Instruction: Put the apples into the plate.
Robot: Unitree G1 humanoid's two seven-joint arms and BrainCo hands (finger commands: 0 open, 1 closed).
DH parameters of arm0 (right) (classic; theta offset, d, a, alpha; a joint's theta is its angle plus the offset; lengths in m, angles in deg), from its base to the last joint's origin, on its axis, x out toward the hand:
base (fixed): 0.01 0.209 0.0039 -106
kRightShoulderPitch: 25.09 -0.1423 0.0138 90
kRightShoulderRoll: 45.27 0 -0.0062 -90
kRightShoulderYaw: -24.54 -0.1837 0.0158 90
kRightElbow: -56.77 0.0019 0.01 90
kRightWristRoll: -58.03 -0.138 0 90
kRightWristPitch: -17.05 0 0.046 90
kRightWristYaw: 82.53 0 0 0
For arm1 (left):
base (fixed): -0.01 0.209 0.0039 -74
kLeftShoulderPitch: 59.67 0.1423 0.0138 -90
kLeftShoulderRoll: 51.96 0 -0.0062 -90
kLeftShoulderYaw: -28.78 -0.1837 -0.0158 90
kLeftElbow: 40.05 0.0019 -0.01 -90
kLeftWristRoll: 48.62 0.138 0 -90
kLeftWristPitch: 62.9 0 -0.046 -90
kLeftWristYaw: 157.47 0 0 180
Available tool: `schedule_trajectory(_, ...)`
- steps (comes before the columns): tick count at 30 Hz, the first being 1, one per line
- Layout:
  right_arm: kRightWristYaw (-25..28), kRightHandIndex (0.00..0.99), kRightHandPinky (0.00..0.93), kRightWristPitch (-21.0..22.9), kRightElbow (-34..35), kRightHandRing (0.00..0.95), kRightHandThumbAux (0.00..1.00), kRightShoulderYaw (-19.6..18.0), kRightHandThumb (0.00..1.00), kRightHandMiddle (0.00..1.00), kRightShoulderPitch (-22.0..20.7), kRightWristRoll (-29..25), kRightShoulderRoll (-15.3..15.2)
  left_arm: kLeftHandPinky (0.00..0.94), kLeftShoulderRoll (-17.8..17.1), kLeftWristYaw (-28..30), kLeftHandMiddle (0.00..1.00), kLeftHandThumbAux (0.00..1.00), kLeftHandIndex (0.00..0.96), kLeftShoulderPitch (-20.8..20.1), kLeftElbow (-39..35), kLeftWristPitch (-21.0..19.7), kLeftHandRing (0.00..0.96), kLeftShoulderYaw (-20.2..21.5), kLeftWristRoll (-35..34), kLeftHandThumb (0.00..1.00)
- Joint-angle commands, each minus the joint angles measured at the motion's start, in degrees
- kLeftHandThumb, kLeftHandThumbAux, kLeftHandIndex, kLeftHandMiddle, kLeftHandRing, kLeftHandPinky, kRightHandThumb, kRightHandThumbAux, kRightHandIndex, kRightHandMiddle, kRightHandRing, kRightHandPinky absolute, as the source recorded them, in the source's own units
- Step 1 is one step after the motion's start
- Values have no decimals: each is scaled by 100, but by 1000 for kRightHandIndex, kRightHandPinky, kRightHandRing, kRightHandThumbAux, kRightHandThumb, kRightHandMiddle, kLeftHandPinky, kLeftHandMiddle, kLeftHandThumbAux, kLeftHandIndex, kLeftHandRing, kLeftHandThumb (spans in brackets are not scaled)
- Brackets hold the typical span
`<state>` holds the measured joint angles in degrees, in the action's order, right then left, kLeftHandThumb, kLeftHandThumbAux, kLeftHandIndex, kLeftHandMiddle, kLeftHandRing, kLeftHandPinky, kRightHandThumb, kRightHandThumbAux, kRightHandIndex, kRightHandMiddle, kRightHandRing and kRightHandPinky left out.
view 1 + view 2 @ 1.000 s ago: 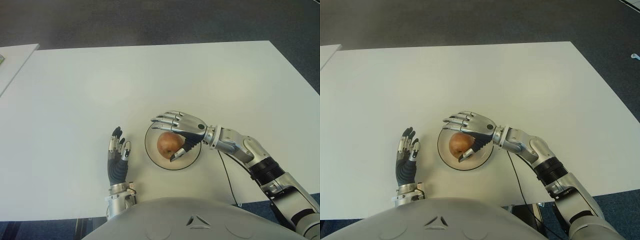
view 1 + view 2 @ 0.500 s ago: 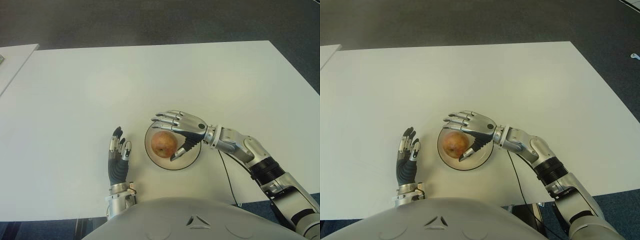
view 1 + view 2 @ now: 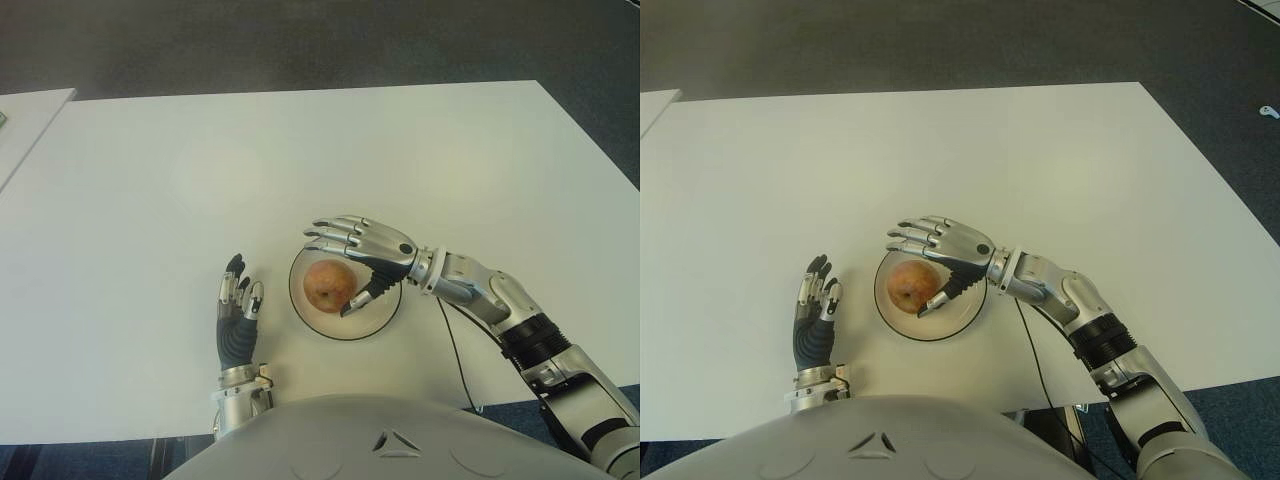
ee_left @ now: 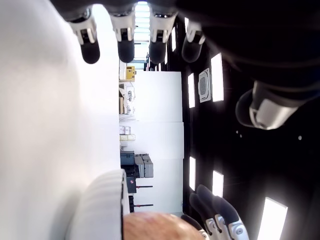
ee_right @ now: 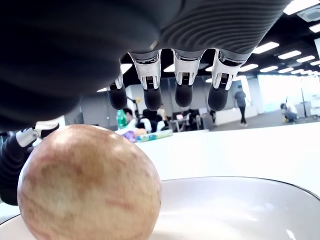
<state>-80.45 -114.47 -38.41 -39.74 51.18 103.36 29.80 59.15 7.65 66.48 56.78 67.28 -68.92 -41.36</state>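
The apple [image 3: 326, 284] sat in the plate [image 3: 377, 321] on the white table [image 3: 420, 150]. Our right hand [image 3: 362, 252] arched over it, fingers spread and holding nothing. We judged a straight lift clear best, keeping the thumb off the fruit. Our left hand [image 3: 237, 318] showed beside the plate's left, fingers relaxed and empty.

Right hand [image 3: 352, 262] spread, apparently empty (left hand [image 3: 237, 312] idle).
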Motion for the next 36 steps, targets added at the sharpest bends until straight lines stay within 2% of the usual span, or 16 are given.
schedule_trajectory(1, 548, 0, 0, 465, -119, 0, 248, -203, 128, 0, 38, -944, 186, 0, 197, -95, 0, 410, 0, 313, 162, -213, 0, 2, 43, 113)
schedule_trajectory(6, 1121, 0, 0, 1097, -462, 0, 216, -614, 153, 0, 21, -2581, 570, 0, 191, -62, 0, 415, 0, 312, 213, -127, 0, -7, -47, 115)
schedule_trajectory(9, 1468, 0, 0, 1651, -611, 0, 201, -918, 152, 0, 60, -3569, 870, 0, 172, -24, 0, 413, 0, 302, 250, -32, 0, -19, -94, 115)
schedule_trajectory(13, 1553, 0, 0, 1832, -859, 0, 181, -1195, 139, 0, 67, -4078, 1046, 0, 156, -3, 0, 408, 0, 304, 273, 32, 0, -34, -110, 116)
schedule_trajectory(16, 1565, 0, 0, 2160, -609, 0, 171, -1572, 123, 0, 385, -4712, 1172, 0, 152, -8, 0, 404, 0, 305, 311, 120, 0, -42, -101, 116)
schedule_trajectory(17, 1584, 0, 0, 2234, -530, 0, 173, -1631, 119, 0, 459, -4809, 1191, 0, 150, -9, 0, 403, 0, 308, 317, 137, 0, -43, -97, 115)
schedule_trajectory(19, 1563, 0, 0, 2320, -341, 0, 191, -1847, 110, 0, 895, -5105, 1229, 0, 139, 5, 0, 401, 0, 314, 327, 166, 0, -42, -112, 115)
schedule_trajectory(21, 1546, 0, 0, 2378, -409, 0, 215, -1995, 102, 0, 1040, -5245, 1306, 0, 137, 19, 0, 399, 0, 302, 360, 203, 0, -41, -141, 115)
schedule_trajectory(25, 1411, 0, 0, 2469, -668, 0, 250, -2236, 91, 0, 1183, -5353, 1518, 0, 89, 89, 0, 400, 0, 288, 448, 286, 0, -22, -246, 116)
schedule_trajectory(29, 1354, 0, 0, 2391, -1318, 0, 286, -2533, 82, 0, 1127, -5538, 1773, 0, 71, 160, 0, 404, 0, 307, 486, 333, 0, 3, -374, 114)
schedule_trajectory(36, 1331, 0, 0, 2610, -1151, 0, 305, -2890, 73, 0, 1243, -5960, 2141, 0, 57, 234, 0, 416, 0, 326, 509, 372, 0, 47, -478, 115)
